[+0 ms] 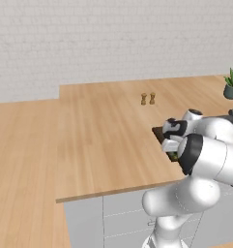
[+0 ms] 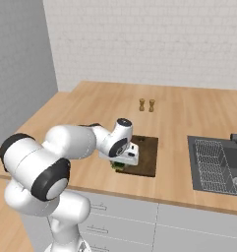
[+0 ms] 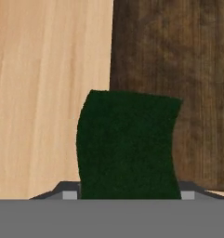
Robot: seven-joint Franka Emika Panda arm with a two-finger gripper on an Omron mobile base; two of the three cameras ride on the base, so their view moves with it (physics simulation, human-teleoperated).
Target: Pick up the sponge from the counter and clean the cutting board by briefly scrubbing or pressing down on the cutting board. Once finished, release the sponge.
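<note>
I see the big wood bench (image 1: 98,140) going wide under a white brick wall (image 2: 154,39). My arm (image 2: 75,142) bends low over the front part of the bench. A dark sink (image 2: 216,165) with a wire rack in it sits on the right in the right base view. The board (image 2: 145,156) is dark brown and flat, and it lies on the bench near the front edge, to the left of the sink. In the left base view I can see just a bit of the board (image 1: 158,132) past the arm. The gripper (image 2: 121,164) points down at the near left corner of the board. Its jaws are squeezed on the sponge (image 3: 127,144), one jaw on each side. In the hand view the sponge looks dark green and bent a little, and it hangs over the edge of the board (image 3: 178,83), part over the board and part over the bare bench. In the right base view the sponge (image 2: 118,165) is a small green bit under the hand. I can't tell if it touches the board. A small plant (image 1: 232,83) stands far back on the right. Two tiny brown shakers (image 2: 146,105) stand side by side behind the board, well apart from it.
</note>
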